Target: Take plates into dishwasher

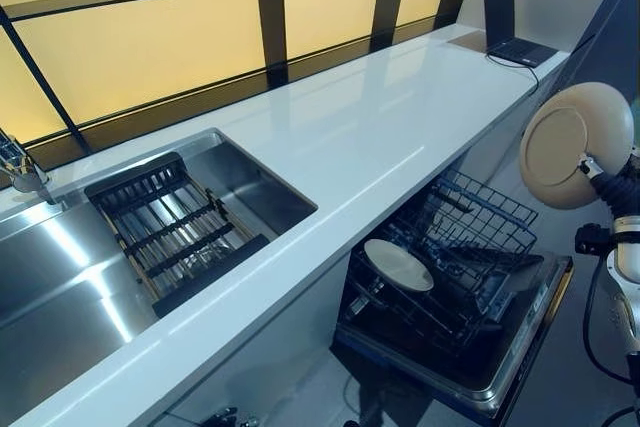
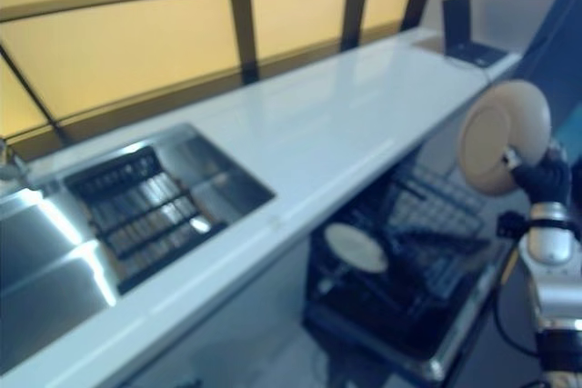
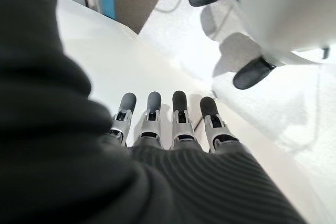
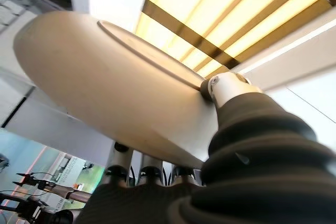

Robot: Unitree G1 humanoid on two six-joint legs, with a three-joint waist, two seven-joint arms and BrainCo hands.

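The right robot hand (image 1: 600, 182) pinches a beige plate (image 1: 575, 144) by its rim and holds it up on edge, above the open dishwasher (image 1: 455, 292). A second plate (image 1: 398, 264) lies in the dishwasher rack (image 1: 480, 222). The left robot hand (image 3: 168, 124) has straight fingers. Farther off, a laptop (image 1: 510, 32) sits on the white counter (image 1: 370, 127)

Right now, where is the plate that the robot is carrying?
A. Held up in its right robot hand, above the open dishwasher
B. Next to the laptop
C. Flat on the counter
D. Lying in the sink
A: the right robot hand grips the plate by its edge, raised on edge over the dishwasher, whose rack already holds another plate.
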